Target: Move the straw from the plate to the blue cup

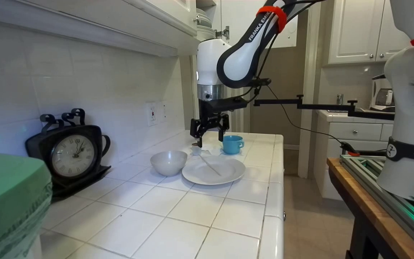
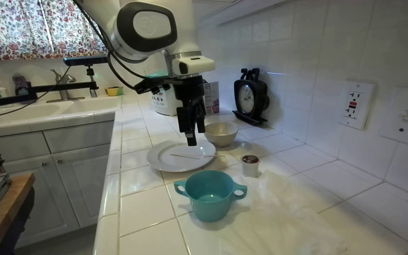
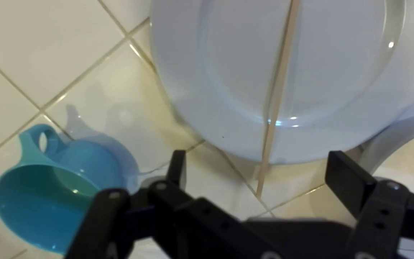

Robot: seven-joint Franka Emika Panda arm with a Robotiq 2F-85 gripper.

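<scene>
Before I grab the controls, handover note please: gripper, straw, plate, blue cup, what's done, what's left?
The gripper: open, fingers apart, nothing held; in the wrist view the end of the straw shows between them.
The straw: lying across the plate, one end past its rim.
The blue cup: upright on the counter, beside the plate, apart from it.
Done: no transfer; straw not yet gripped.
Left: grip the straw, lift it, put it in the blue cup.
</scene>
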